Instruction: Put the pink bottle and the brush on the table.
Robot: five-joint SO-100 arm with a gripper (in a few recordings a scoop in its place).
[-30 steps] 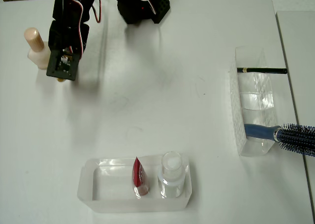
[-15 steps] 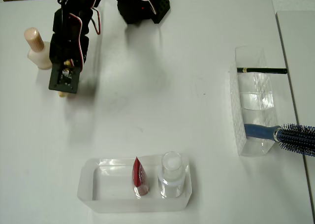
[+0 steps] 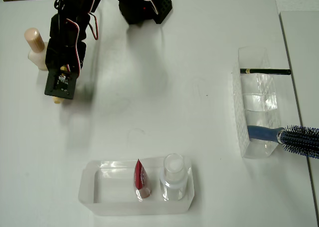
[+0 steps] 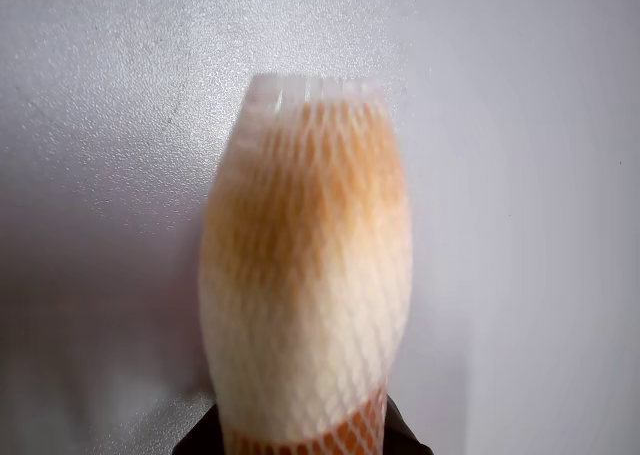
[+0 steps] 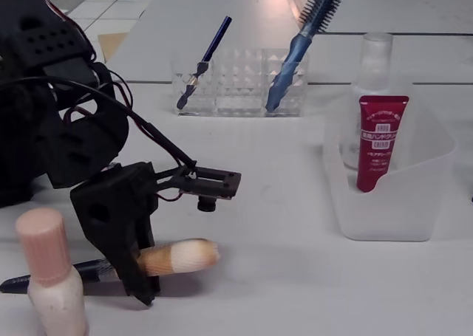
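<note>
My gripper point(image 3: 60, 91) hangs low over the white table point(image 3: 174, 97) at the far left of the overhead view, shut on the brush point(image 5: 181, 256). The brush lies nearly level just above the tabletop, black handle pointing left and cream tip right in the fixed view. In the wrist view its netted bristle tip point(image 4: 305, 285) sticks out ahead of the dark fingers point(image 4: 405, 439). The pink bottle point(image 3: 36, 50) stands upright on the table right beside the arm, also near the front in the fixed view point(image 5: 50, 280).
A clear tray point(image 3: 99, 199) near the front edge holds a red tube point(image 3: 141, 178) and a clear white-capped bottle point(image 3: 174, 178). At the right, a clear organiser point(image 3: 242, 112) holds a blue hairbrush point(image 3: 289, 136) and a thin black stick point(image 3: 265, 71). The arm's base point(image 3: 144, 5) sits at the top.
The gripper has moved down the overhead picture and slightly left, carrying the brush away from the pink bottle. Nothing else has shifted.
</note>
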